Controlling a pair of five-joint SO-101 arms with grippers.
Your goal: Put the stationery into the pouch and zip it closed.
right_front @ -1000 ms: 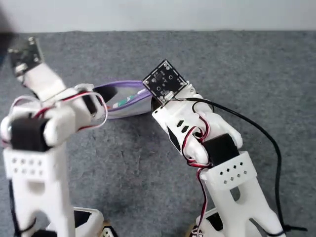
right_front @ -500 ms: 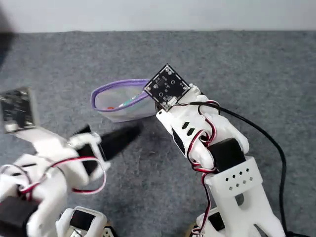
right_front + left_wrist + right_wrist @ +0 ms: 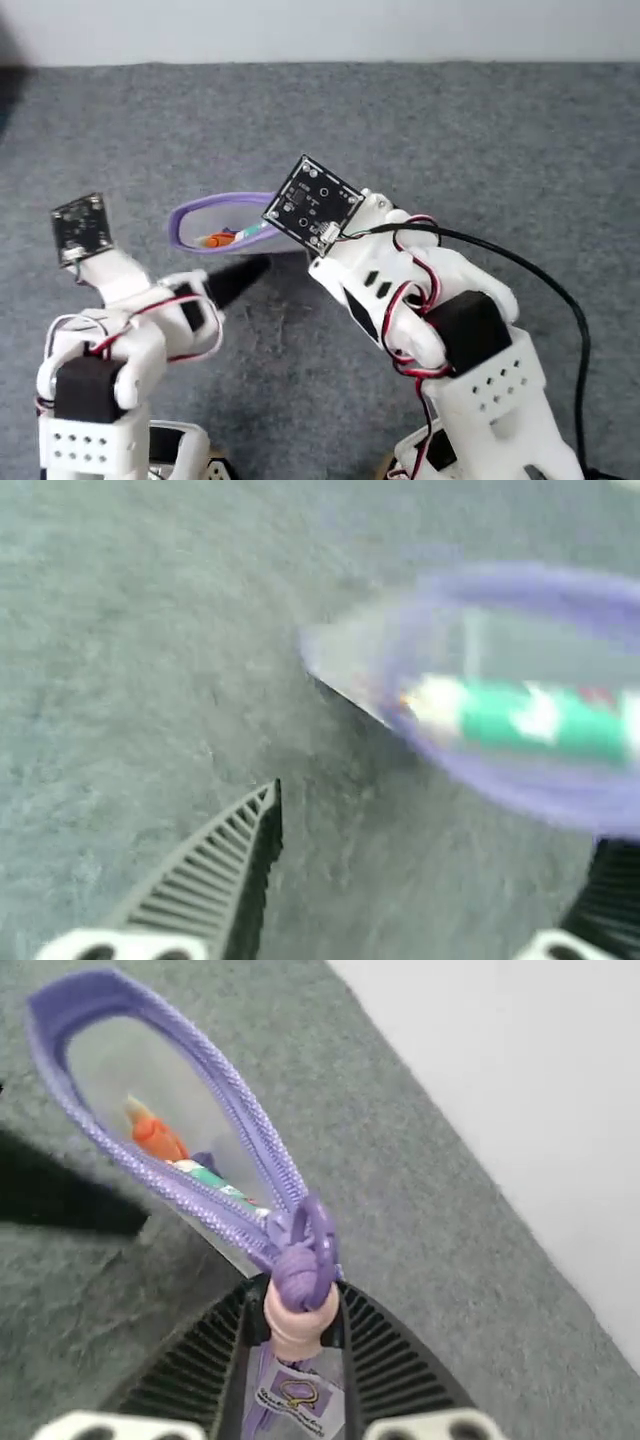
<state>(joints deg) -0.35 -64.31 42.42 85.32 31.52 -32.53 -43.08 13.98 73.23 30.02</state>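
High view, looking down: showed a grey table [image 3: 520,150] with a pouch [image 3: 200,215] left of centre, with a purple zip rim gaping in an oval. Showed, inside the mouth, an orange item [image 3: 213,240] and a green pen [image 3: 252,232] lying close together near the lower rim. Placed the left arm [image 3: 120,320] in the lower left of the frame, with the left gripper [image 3: 242,277] just below the pouch, one dark finger pointing toward the rim but apart from it. Placed the right arm [image 3: 430,310] from the lower right up to the centre, with a wrist camera board [image 3: 312,203] covering the right end of the pouch.

Left wrist view: caught the pouch, blurred, in the upper right, with the green pen across the mouth. Framed the left gripper's two ribbed fingers [image 3: 215,880] at the lower left and lower right corners, spread wide, with nothing between them but table.

Right wrist view: showed the right gripper [image 3: 293,1305] at bottom centre, clamped on the zip-pull end of the pouch, with a purple knotted cord [image 3: 300,1265] and a pink bead [image 3: 297,1335] pinched between the fingers. Showed the rim looping toward the upper left, with the orange item and green pen inside, and a white wall [image 3: 520,1080] in the upper right.
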